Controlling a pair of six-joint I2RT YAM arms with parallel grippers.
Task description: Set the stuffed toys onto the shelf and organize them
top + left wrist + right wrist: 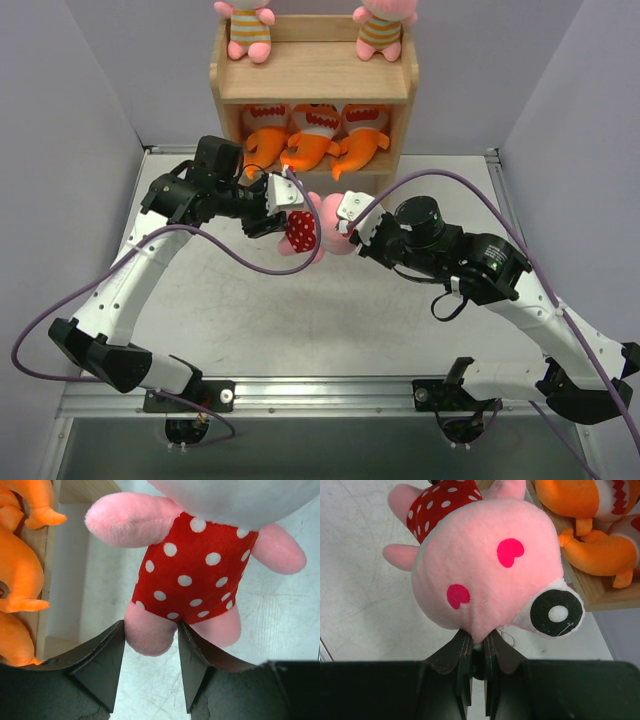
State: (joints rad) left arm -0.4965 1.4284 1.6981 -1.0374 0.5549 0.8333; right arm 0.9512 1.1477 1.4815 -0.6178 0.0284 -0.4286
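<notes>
The red polka-dot pink doll (301, 233) hangs between my two grippers, just in front of the shelf (315, 75). My left gripper (288, 212) is closing its fingers on one pink leg of the doll (195, 575), at the fingertips (119, 645). My right gripper (477, 647) is shut on a pinch of plush at the doll's head (485, 565). Three orange fish toys (315, 135) lie side by side on the shelf's middle tier. Two striped pink dolls (248, 30) (382, 30) sit on the top tier.
The shelf stands at the back centre against the grey wall. Its lower wooden edge (592, 597) and the fish (590, 555) are close behind the doll's head. Purple cables (230, 255) loop off both arms over the metal table (300, 320).
</notes>
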